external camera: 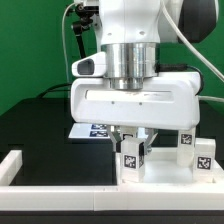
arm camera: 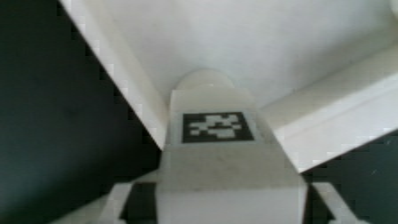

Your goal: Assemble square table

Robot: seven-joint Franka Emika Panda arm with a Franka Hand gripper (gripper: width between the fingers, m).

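The gripper [external camera: 133,140] hangs low over the near part of the black table [external camera: 40,120], its broad white body filling the middle of the exterior view. Its fingers [external camera: 146,137] stand on either side of an upright white leg [external camera: 131,153] with a black-and-white tag; the wrist view shows the same leg [arm camera: 217,150] between the finger bases, and the pads grip it. Two more tagged legs [external camera: 204,157] stand just to the exterior view's right. The tabletop [external camera: 165,170] lies under them, its raised rim toward the camera. The marker board [external camera: 90,130] lies farther back, and a white fence bar [external camera: 20,168] sits at the near left.
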